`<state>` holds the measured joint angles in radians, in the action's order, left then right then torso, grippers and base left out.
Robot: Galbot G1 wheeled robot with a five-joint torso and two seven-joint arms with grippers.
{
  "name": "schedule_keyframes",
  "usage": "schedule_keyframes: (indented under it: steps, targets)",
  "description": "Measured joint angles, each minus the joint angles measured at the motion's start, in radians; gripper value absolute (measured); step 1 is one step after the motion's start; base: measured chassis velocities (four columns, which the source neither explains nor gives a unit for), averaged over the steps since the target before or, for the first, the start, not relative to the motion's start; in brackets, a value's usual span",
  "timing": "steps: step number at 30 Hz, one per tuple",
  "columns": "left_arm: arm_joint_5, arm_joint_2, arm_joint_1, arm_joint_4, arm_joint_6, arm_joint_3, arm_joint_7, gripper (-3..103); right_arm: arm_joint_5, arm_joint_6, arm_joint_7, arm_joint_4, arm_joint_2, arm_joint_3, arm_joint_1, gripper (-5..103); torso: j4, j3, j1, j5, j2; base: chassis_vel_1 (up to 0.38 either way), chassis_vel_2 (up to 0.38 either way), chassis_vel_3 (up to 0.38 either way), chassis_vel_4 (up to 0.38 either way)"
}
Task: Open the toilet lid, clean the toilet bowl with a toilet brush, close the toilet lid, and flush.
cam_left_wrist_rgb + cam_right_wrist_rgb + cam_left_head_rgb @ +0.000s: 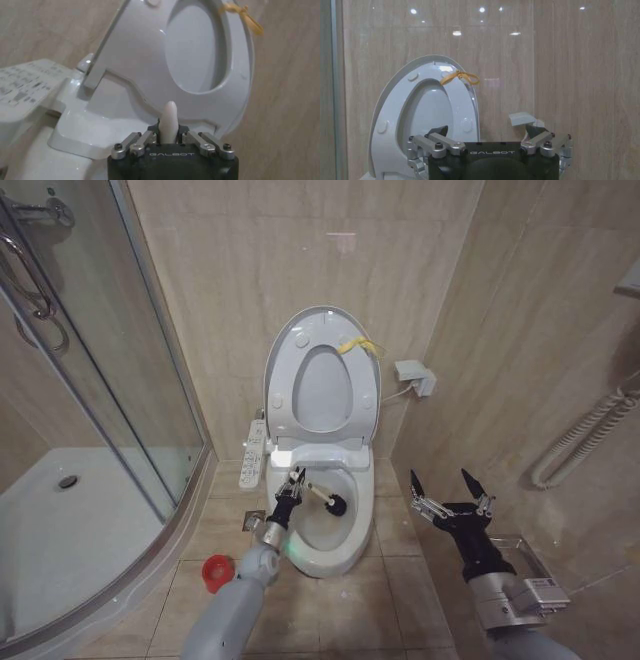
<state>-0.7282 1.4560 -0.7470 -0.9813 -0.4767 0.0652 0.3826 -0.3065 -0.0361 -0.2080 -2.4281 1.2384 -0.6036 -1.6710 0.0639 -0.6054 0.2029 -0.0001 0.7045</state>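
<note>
Over the toilet bowl, left gripper clamps the light, stiff toilet brush high on its handle; right gripper spread, empty.

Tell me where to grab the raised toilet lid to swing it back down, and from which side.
Grip the toilet lid at its top rim by the yellow strap, probably coming from the front right. It stands upright against the wall with the seat ring folded against it, so only that edge is free. The open right gripper is nearer; the left gripper holds the toilet brush.
</note>
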Motion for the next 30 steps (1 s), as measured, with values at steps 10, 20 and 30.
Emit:
schedule_keyframes:
  steps: [10, 20, 30]
  targets:
    - [-0.110, 0.022, 0.034, -0.021, -0.001, 0.003, 0.039, 23, 0.000, 0.000, 0.000, 0.000, 0.000, 0.000, 0.000, 100, 0.0002, 0.000, 0.000, 0.0000, 0.000, 0.000, 0.000, 0.000, 0.000]
    - [0.155, -0.008, -0.005, 0.001, -0.039, 0.043, -0.081, 23, 0.000, 0.000, 0.000, 0.000, 0.000, 0.000, 0.000, 100, 0.0003, 0.000, 0.000, 0.0000, 0.000, 0.000, 0.000, 0.000, 0.000]
    - [-0.169, 0.090, 0.038, -0.026, -0.073, 0.025, -0.163, 23, 0.000, 0.000, 0.000, 0.000, 0.000, 0.000, 0.000, 100, 0.0004, 0.000, 0.000, 0.0005, 0.000, 0.000, 0.000, 0.000, 0.000]
